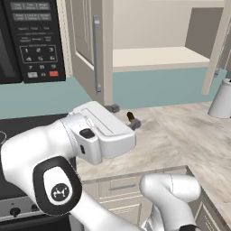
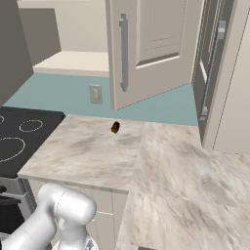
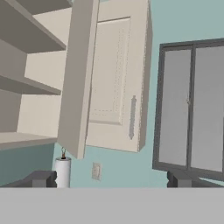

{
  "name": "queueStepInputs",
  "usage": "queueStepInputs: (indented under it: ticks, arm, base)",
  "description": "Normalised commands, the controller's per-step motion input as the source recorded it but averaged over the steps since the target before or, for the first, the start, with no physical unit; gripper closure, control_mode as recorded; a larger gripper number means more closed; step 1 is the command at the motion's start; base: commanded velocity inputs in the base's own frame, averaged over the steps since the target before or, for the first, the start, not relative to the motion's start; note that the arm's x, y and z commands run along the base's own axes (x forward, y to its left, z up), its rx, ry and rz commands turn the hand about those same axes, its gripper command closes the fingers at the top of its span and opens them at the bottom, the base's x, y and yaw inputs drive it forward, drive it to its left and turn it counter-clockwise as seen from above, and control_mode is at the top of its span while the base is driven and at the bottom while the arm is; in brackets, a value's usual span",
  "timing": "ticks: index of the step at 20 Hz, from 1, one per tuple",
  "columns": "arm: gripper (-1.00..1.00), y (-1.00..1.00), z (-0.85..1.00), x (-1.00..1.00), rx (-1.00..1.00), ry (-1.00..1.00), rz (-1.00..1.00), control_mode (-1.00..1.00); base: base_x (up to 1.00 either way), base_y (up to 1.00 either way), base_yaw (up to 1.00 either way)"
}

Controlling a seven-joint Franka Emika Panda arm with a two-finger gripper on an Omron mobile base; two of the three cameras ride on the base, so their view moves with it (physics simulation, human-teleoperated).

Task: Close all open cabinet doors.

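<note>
Low over the counter [image 1: 180, 131], the hand [image 1: 122, 115] hangs released and empty, beneath and beside the open cabinet door [image 1: 88, 43], whose vertical handle [image 1: 96, 54] rises just above it.

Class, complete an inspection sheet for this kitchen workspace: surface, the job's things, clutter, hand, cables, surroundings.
Surface: marbled counter, mostly bare.
Job's things: left cabinet door swung open, shelf exposed; right cabinet door also open.
Clutter: small dark object on the counter.
Hand: hand open, holding nothing, aimed at the open cabinet.
Cables: nothing seen.
Surroundings: microwave, stove, wall outlet, paper towel roll, window.
</note>
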Motion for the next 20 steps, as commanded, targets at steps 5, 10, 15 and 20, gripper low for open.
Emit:
queueStepInputs:
  ticks: [5,10,15,20]
  arm:
    - [-1.0,0.06,0.0,0.0,0.0,0.0,0.0,-1.0]
    - [-1.0,0.07,0.0,0.0,0.0,0.0,0.0,-1.0]
    - [-1.0,0.1,0.0,0.0,0.0,0.0,0.01,-1.0]
    - [-1.0,0.13,0.0,0.02,0.0,0.03,0.01,-1.0]
  base:
    - [0.0,0.0,0.0]
    - [0.0,0.0,0.0]
    - [0.0,0.0,0.0]
    - [0.0,0.0,0.0]
